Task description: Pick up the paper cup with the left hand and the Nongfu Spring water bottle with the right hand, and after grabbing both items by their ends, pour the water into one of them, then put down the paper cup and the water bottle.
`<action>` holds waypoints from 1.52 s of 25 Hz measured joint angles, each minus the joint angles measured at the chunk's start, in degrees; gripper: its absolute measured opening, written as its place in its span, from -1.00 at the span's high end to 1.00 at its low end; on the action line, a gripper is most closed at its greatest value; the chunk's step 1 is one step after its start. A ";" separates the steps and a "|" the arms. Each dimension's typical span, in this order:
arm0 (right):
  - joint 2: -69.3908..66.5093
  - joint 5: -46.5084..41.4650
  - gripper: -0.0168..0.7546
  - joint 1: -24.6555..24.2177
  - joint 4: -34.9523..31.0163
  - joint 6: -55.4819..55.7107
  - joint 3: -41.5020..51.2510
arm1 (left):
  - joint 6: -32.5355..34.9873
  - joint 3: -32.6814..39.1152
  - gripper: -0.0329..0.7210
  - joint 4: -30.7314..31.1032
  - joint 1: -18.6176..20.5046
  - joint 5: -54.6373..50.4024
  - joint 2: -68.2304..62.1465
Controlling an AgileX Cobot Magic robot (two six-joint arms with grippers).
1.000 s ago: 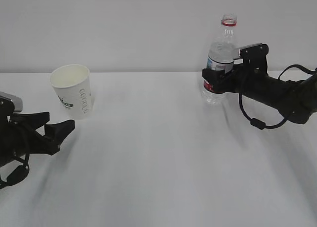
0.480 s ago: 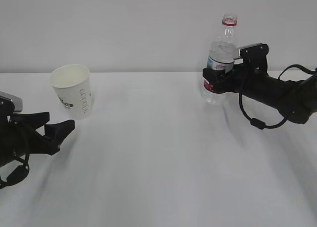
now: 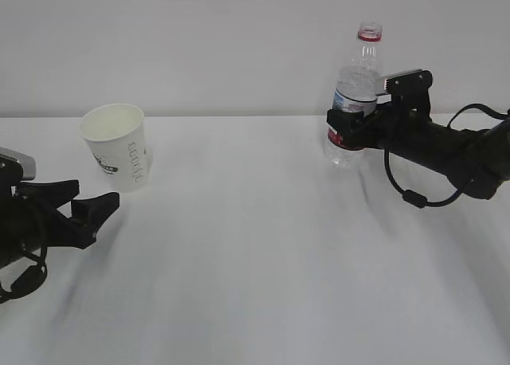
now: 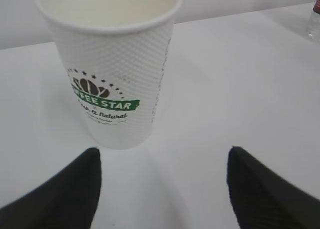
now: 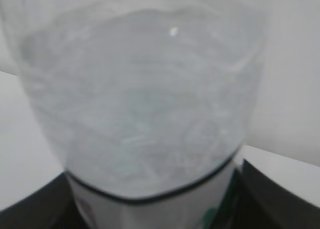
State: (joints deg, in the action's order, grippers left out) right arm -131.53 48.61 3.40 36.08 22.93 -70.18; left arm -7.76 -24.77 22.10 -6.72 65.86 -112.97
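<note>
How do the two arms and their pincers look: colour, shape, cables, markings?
Both arms are black. The left pincer has two blocky, wedge-shaped fingers with finely textured faces, a grey block behind it, and loose black cables below. The right pincer is blocky too; a thin black cable loops under its arm. No markings show.

The cup point(image 4: 112, 71) bears a green band reading "FEE STAR", its start cut off, with "Natural" in script beneath.

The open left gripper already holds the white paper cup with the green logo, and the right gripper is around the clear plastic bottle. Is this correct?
Not quite. The open left gripper does not hold the white paper cup with the green logo; the left wrist view shows the cup standing free ahead of its fingers. The right gripper is indeed around the clear plastic bottle.
</note>
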 joint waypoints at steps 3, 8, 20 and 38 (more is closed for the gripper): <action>0.00 0.00 -0.26 0.00 0.00 0.00 0.00 | 0.00 0.00 -0.62 -0.13 0.00 0.00 0.00; 0.00 0.00 -0.25 0.00 0.00 0.00 0.00 | 0.00 0.00 -0.62 -0.75 0.00 0.00 0.00; 0.00 -0.10 -0.25 0.00 0.12 0.00 -0.09 | 0.00 0.00 -0.62 -1.26 0.00 0.00 0.00; 6.17 -13.08 -0.24 0.00 3.75 0.00 0.82 | 0.00 0.00 -0.62 -1.38 0.00 0.00 0.00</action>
State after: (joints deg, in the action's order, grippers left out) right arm -125.36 35.53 3.40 39.83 22.93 -69.35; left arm -7.76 -24.77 20.72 -6.72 65.86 -112.97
